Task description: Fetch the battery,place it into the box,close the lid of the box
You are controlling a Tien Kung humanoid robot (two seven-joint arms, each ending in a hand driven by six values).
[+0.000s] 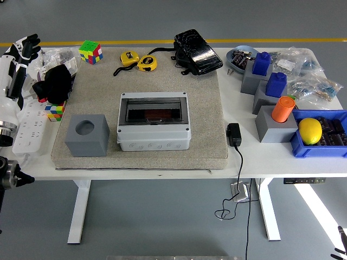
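Observation:
The grey box (154, 138) stands in the middle of a beige mat (206, 108). Its dark see-through lid (154, 110) lies flat over it. Through the lid a reddish-brown object (157, 115) shows inside; I cannot tell what it is. My left hand (24, 46) is held up at the far left edge, well away from the box. Its black fingers are spread and hold nothing. Only a dark sliver of my right hand (340, 241) shows at the bottom right corner, below table level.
A grey cube with a round hole (85, 135) stands left of the box. A white power strip (30, 127) and a Rubik's cube (54, 111) lie by my left arm. At the right are grey blocks, an orange cylinder (283, 109), a blue bin (320, 147) with a lemon (310, 130), and a black adapter (234, 134).

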